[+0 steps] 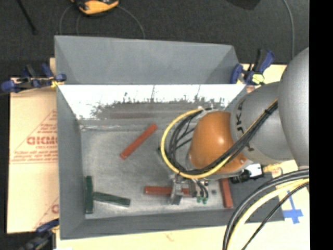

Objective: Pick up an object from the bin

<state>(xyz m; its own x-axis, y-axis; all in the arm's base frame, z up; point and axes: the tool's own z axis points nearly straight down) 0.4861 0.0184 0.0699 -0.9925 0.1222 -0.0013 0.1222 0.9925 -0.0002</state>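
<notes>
The end effector [177,194] is down at the bin's [68,155] near edge, right of the middle, on the right-hand end of a red bar [156,190]. That bar lies flat on the floor, running left to right, and its left part sticks out clear from under the metal tip. From where I stand I cannot tell whether the end effector is open, closed or gripping the bar; the wrist blocks that spot.

The red bar is a short, straight, flat-sided stick with a dull finish. An orange bar [139,141] of much the same shape lies well apart, towards the middle of the floor, slanted with its right end farther back. In the near left corner are two dark green bars [89,194], one pointing front to back and the other lying across from it, meeting at one end. A dark red strip [226,193] lies by the right wall, just beside the wrist. The bin is grey sheet metal with sloping walls, and the back wall is scuffed and speckled.

The arm [270,124] comes in from the right, thick and grey, bent down into the bin. A smooth, rounded orange cover [210,139] sits at its wrist, and yellow and black cables [167,139] loop around it.
</notes>
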